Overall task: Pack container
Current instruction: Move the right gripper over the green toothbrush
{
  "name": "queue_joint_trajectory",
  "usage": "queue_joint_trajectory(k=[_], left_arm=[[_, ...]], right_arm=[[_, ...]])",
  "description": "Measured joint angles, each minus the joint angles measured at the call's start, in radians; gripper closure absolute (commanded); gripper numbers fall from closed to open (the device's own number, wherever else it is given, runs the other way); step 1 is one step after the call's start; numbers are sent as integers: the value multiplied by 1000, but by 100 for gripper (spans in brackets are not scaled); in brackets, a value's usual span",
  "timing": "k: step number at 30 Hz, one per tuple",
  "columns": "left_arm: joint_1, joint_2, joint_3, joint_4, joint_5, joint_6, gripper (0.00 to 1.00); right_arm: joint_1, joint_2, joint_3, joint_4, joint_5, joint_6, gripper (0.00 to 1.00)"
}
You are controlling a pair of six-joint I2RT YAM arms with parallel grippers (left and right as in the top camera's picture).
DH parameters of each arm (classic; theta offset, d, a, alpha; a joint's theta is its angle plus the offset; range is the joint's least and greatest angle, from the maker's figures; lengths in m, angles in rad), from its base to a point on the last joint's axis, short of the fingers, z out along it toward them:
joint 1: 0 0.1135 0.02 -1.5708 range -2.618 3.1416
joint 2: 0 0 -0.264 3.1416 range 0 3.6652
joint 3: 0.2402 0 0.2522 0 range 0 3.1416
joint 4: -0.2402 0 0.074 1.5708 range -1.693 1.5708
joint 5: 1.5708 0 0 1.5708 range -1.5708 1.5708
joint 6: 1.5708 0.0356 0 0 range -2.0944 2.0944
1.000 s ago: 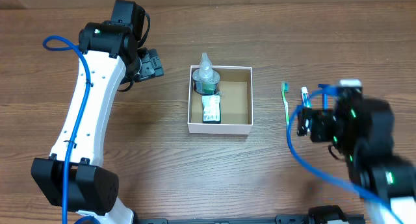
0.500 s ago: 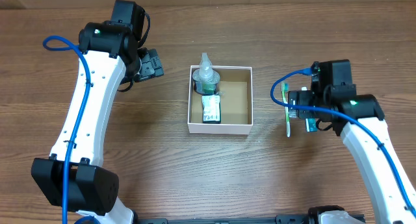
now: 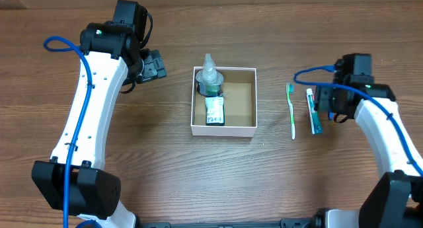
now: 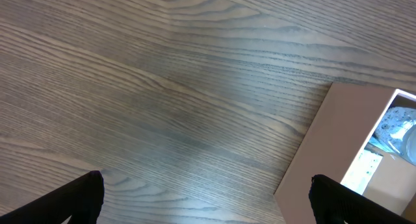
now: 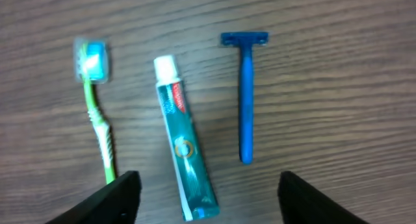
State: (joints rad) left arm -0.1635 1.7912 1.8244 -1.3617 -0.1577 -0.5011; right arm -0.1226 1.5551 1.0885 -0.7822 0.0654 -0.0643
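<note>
**Overhead: right arm over the toiletries, container half filled**

The container (image 3: 223,130) sits mid-tabletop (image 3: 264,188), square to the camera. A clear bottle (image 3: 210,79) and a small labelled packet (image 3: 215,111) fill its left half. The bottle's nozzle crosses the far rim in this view. The right half is bare brown floor, open from above. A strip of bare wood separates the container's right wall from the green toothbrush (image 3: 291,112). The toothpaste tube (image 3: 312,112) lies just beside the brush, roughly parallel and apart from it.

In the right wrist view, the right tool (image 5: 207,199) is partly open with nothing between its fingers. It hangs above the lower end of the tube, not touching it. A blue razor (image 5: 245,94) lies to the tube's other side, apart from it, head at the same end as the brush head.

The left tool (image 4: 208,199) is wide open and holds nothing. It hangs over bare wood left of the container, whose white wall shows at that view's right edge.

Since 0.5 s ago the right arm has shifted rightward off the toothbrush, so brush and tube now lie uncovered. 1 s ago it was higher and motion-blurred. The left arm and the container's contents are unchanged.
</note>
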Motion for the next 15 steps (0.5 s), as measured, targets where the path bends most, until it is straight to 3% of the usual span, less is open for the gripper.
queue_joint_trajectory(k=[7, 13, 14, 15], left_arm=[[0, 0, 0, 0, 0, 0, 0], [0, 0, 0, 0, 0, 0, 0], [0, 0, 0, 0, 0, 0, 0], [0, 0, 0, 0, 0, 0, 0]], right_arm=[[-7, 11, 0, 5, -120, -33, 36], [68, 11, -12, 30, -208, 3, 38], [79, 11, -25, 57, -210, 9, 36], [95, 11, -50, 93, -211, 18, 0]])
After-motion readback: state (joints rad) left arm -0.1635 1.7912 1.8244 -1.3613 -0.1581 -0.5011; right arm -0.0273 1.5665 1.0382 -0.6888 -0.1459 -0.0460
